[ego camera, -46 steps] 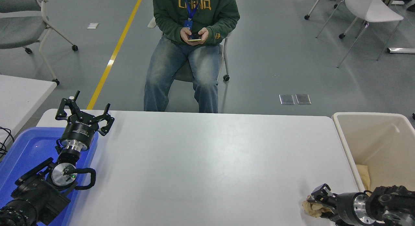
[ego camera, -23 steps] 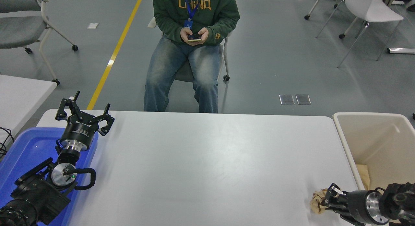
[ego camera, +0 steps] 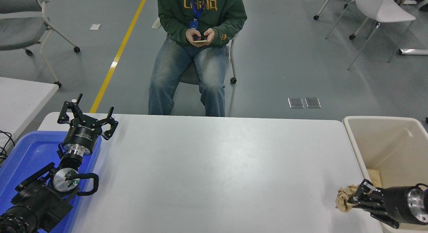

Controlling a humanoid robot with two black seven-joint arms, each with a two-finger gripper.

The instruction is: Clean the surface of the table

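White table surface point(ego camera: 207, 166) filled most of the view and looked bare except for one crumpled brown paper wad point(ego camera: 344, 202), held above the table near its right edge, just beside the beige bin point(ego camera: 384, 121) that stood against that edge. Right gripper point(ego camera: 355, 199) had its fingers closed on the wad, reaching in from the bin side. Change vs a second ago: wad and gripper had moved right and slightly toward the far side, closer to the bin; arm had pulled back so less of it showed. Half a second ago the wad was roughly midway along that path, so steady travel toward the bin. My read: last bit of rubbish was about to go over the bin wall, task nearly done. Bin already held some tan material at its near corner. Left gripper point(ego camera: 87, 121) was parked with fingers spread over the blue tray point(ego camera: 23, 159) at the table's left end, unchanged. Person point(ego camera: 200, 42) sat beyond the table's far edge, hands on a phone, same pose.
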